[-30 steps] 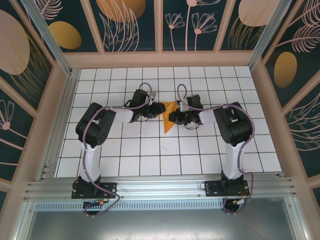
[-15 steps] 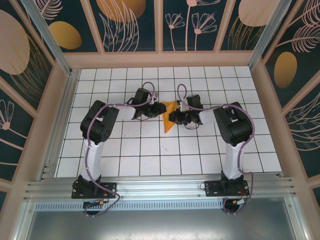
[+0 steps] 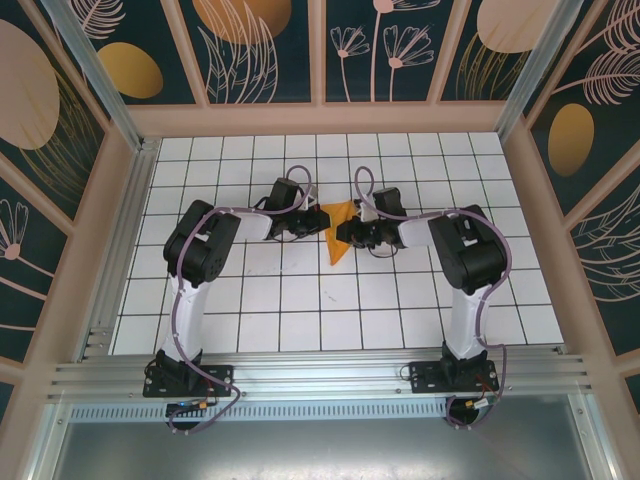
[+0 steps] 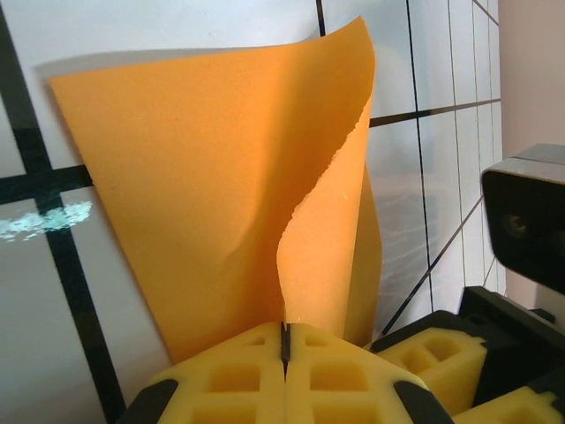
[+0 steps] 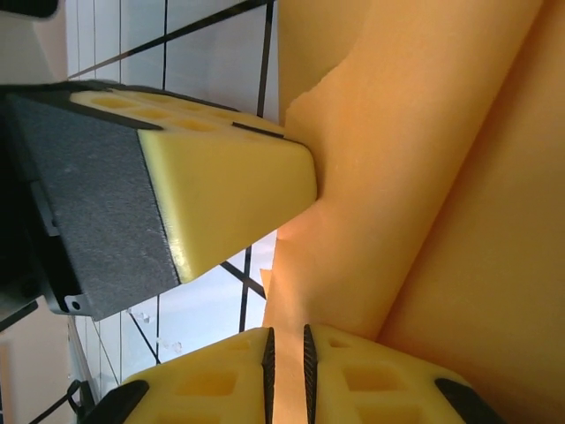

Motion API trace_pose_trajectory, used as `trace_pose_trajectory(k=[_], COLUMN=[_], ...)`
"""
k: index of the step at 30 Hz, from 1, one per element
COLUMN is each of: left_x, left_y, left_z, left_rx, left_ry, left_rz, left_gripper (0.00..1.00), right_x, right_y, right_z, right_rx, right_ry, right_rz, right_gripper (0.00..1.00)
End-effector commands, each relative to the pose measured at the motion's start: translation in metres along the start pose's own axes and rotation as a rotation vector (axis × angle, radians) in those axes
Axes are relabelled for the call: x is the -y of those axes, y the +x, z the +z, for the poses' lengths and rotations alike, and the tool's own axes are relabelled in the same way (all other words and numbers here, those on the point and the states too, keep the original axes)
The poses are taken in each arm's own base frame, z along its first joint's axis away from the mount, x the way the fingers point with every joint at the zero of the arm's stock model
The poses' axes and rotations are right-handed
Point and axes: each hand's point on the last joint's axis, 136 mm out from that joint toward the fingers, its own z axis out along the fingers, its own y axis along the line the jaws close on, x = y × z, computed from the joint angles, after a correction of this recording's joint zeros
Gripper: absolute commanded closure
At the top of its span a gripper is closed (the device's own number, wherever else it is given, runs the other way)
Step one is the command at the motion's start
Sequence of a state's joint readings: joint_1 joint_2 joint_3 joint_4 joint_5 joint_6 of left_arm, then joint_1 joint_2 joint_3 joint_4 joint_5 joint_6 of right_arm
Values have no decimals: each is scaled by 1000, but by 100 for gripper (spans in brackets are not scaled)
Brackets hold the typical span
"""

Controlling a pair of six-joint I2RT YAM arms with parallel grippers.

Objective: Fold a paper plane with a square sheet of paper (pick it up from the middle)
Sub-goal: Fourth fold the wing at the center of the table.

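The bright-orange square sheet of paper [image 3: 340, 228] is folded into a narrow pointed shape and stands up off the tiles between both grippers at mid-table. My left gripper [image 3: 322, 219] comes in from the left. In the left wrist view its yellow pads are pressed together [image 4: 284, 340] on the bottom edge of a curled flap of the paper [image 4: 203, 194]. My right gripper [image 3: 343, 233] comes in from the right. Its jaws [image 5: 287, 358] stand a narrow slit apart with a fold of the paper [image 5: 424, 177] running between them. The left gripper's finger [image 5: 229, 190] touches the paper just above.
The two grippers nearly touch; the right gripper's fingers [image 4: 433, 358] and its camera housing [image 4: 530, 221] sit just beside the left pads. White grid tiles [image 3: 330, 300] spread around, bounded by wooden walls [image 3: 320, 118] and the metal rail [image 3: 320, 375] at the near edge.
The left arm has shifted a little to the right, bringing its gripper onto the paper's left edge. The paper and the right arm have stayed in place.
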State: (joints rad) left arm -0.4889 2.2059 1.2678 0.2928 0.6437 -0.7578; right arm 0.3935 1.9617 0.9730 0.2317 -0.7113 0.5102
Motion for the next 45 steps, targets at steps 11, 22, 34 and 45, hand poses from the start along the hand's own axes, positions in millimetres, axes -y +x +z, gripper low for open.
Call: trace_pose_trajectory(k=[11,22,34,45], left_x=[-7,23,7,-13], left_y=[-2,-12,-7,-1], left_z=[-4,-27,-29,-26], left_rx=[42,154,170,158], left_ry=[-23,72,8,-59], left_rz=[30,63,46,21], left_gripper=[100,100,100,100], right_x=[18,38,49,53], right_y=[1,7,9,11], right_z=[-18,-10,-7,-7], right_rx=[33,16,23,24], right_ry=[223,329,388,419], right_rz=[64,117,161,158], right_gripper=[74,75,74,74])
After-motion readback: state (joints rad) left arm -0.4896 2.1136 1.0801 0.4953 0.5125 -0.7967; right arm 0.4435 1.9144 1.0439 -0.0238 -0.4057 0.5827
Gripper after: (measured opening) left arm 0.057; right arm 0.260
